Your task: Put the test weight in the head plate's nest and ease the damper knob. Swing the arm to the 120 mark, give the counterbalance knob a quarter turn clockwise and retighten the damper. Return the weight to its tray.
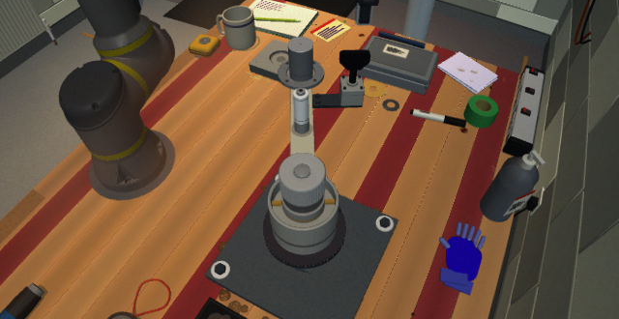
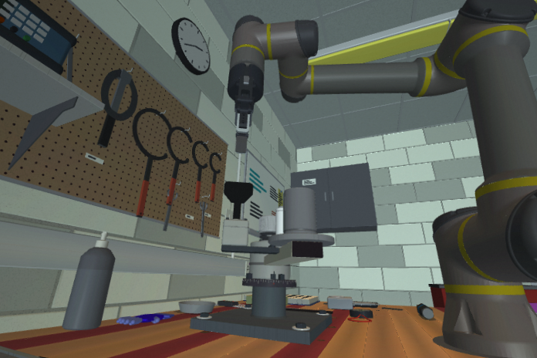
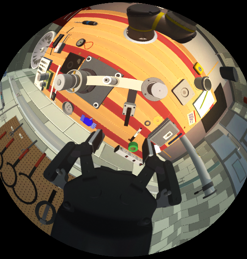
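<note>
The black damper knob (image 1: 354, 60) (image 2: 237, 195) (image 3: 127, 118) stands on its grey bracket beside the cream arm, well below my gripper (image 2: 241, 143) (image 3: 123, 143), which hangs high above it, open and empty. The grey cylindrical test weight (image 1: 301, 59) (image 2: 299, 210) (image 3: 158, 90) sits upright in the round head plate's nest at the arm's far end. The arm (image 1: 302, 130) (image 3: 125, 82) runs back to the knurled counterbalance knob (image 1: 302, 180) (image 3: 63, 81) on the pivot column, above the toothed scale ring. The grey weight tray (image 1: 273, 59) (image 3: 183, 91) lies empty just beyond the head plate.
Behind the fixture stand a mug (image 1: 237, 26), a notepad (image 1: 285, 16) and a grey case (image 1: 399, 62). A marker (image 1: 437, 117), green tape roll (image 1: 480, 110), bottle (image 1: 510, 187) and blue glove (image 1: 462, 257) line the right edge. My arm's base (image 1: 116, 116) occupies the left.
</note>
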You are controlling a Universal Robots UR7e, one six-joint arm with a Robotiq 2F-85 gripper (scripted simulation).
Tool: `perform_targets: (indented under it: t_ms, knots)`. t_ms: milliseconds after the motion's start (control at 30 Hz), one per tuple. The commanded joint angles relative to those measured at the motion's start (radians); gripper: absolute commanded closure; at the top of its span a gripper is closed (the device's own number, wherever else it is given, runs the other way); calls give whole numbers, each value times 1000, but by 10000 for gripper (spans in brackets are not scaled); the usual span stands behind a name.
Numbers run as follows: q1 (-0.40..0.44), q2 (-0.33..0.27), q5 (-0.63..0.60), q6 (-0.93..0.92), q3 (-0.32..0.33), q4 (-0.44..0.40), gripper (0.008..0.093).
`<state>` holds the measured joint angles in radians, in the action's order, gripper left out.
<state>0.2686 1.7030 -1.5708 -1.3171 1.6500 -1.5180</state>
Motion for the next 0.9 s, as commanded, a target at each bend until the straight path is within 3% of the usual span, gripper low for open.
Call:
perform_targets:
  t_ms: [0, 133, 867]
  knots:
    - [0, 0, 0, 0, 0, 0, 204]
    - [0, 0, 0, 0, 0, 0, 134]
    - [-24, 11, 0, 24, 13, -4, 134]
